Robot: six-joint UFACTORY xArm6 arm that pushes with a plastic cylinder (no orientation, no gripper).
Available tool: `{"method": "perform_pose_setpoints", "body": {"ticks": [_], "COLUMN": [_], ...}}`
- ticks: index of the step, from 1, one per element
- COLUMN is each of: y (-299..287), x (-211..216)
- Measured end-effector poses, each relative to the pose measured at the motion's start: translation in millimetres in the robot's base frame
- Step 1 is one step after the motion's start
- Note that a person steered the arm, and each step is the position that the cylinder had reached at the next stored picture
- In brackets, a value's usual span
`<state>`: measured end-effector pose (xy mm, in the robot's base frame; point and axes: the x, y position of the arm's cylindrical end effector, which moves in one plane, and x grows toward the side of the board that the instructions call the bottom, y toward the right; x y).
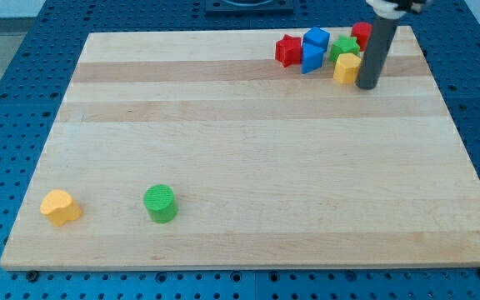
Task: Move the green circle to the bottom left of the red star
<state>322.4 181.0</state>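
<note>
The green circle (160,203) lies near the view's bottom left of the wooden board (248,167). The red star (287,50) lies at the view's top right, at the left end of a cluster of blocks. My tip (367,86) rests on the board just right of a yellow block (347,68) in that cluster, far from the green circle.
The cluster at the top right also holds two blue blocks (313,48), a green star-like block (343,47) and a red block (361,33). A yellow block (60,207) lies at the bottom left, left of the green circle.
</note>
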Motion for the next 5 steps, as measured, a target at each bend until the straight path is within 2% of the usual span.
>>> {"method": "perform_pose_setpoints", "body": {"ticks": [1, 2, 3, 4, 5], "y": [-7, 3, -43, -133, -244], "x": [-14, 75, 174, 238, 262]}}
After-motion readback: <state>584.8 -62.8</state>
